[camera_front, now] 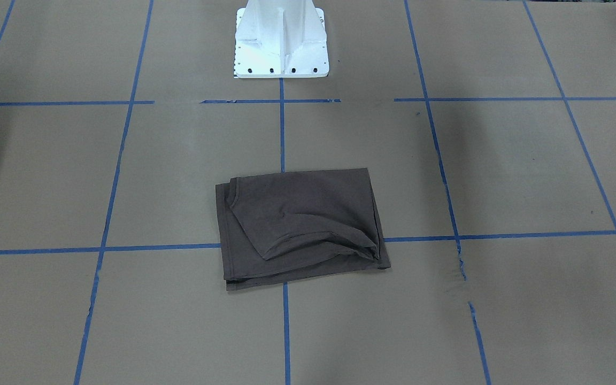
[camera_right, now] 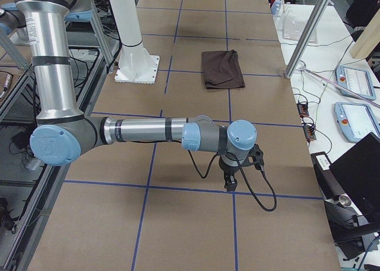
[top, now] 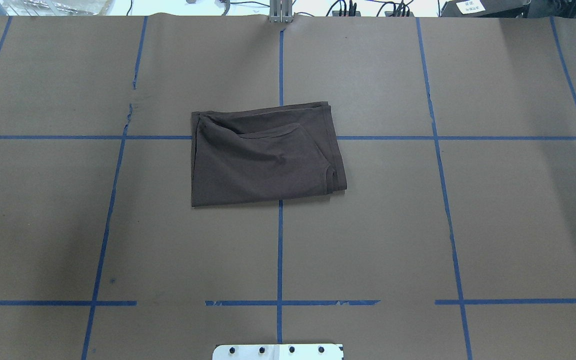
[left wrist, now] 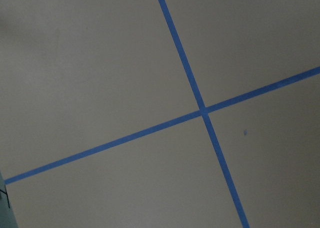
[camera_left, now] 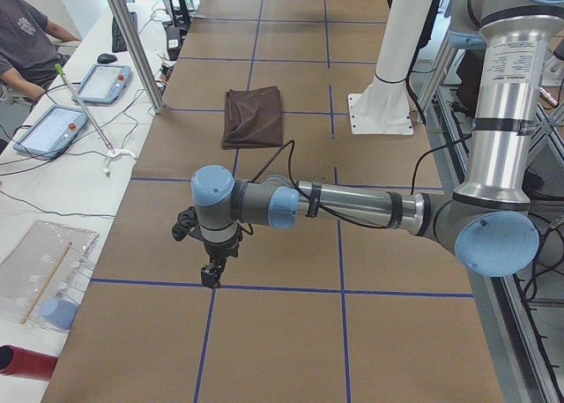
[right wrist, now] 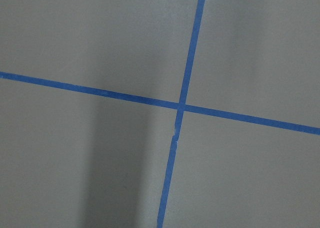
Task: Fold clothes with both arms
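Note:
The clothes are one dark brown-grey T-shirt [camera_front: 297, 224] folded into a rough rectangle, lying flat on the brown paper near the table's middle [top: 263, 155]. It also shows far off in both side views [camera_left: 253, 115] [camera_right: 222, 68]. Both arms stand far from it, out at the table's ends. My left gripper [camera_left: 210, 278] points down just above a blue tape line; I cannot tell whether it is open or shut. My right gripper [camera_right: 230, 187] hangs the same way over a tape line at the other end, state unclear. Both wrist views show only paper and crossing tape.
The white base pedestal [camera_front: 281, 43] stands at the robot's side of the table. Beside the far long edge are a metal pole [camera_left: 132, 41], tablets [camera_left: 48, 130] [camera_right: 355, 81], a clear tray [camera_left: 44, 271] and a seated person [camera_left: 26, 41].

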`<action>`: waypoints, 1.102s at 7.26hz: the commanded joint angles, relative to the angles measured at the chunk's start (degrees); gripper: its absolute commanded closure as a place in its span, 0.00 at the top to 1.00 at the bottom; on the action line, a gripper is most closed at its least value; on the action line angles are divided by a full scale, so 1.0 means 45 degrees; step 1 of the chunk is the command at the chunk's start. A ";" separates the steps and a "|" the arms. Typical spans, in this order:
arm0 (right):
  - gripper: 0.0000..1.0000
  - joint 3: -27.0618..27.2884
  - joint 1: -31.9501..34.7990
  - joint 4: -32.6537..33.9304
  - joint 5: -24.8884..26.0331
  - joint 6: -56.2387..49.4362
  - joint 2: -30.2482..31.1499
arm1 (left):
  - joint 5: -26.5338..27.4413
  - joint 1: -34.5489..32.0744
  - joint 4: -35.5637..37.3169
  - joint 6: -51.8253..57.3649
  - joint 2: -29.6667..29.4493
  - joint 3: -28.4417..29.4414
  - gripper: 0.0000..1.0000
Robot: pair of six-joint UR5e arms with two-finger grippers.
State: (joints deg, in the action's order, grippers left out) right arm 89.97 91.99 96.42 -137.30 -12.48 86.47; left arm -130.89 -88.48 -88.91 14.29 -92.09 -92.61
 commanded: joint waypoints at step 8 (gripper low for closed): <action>1.00 0.1022 -0.0247 -0.0078 0.0121 0.3336 0.0687 | -0.0425 -0.0006 -0.0047 -0.0089 0.0679 -0.0612 1.00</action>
State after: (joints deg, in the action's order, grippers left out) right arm 94.30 91.69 96.07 -136.96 -0.53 90.10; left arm -132.81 -88.43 -89.12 13.95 -89.12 -95.36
